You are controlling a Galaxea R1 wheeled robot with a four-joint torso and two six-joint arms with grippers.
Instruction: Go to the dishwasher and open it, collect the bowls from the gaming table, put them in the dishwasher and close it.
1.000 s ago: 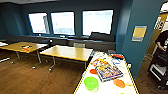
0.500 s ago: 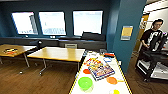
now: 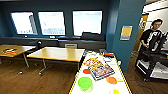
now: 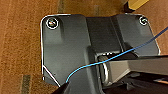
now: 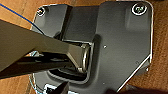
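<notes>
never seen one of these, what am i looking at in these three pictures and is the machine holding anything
It is a wheeled robot with two arms. The wide picture comes from a camera high on it, looking into a room. Ahead stands the gaming table, white with a yellow rim, bearing a lime green bowl, orange discs and a colourful box. Wood-topped tables stand to the left; a person stands at the right. The other two pictures come from cameras on the wrists, looking down past dark robot parts at the wooden floor. Whether either claw holds anything cannot be told.
</notes>
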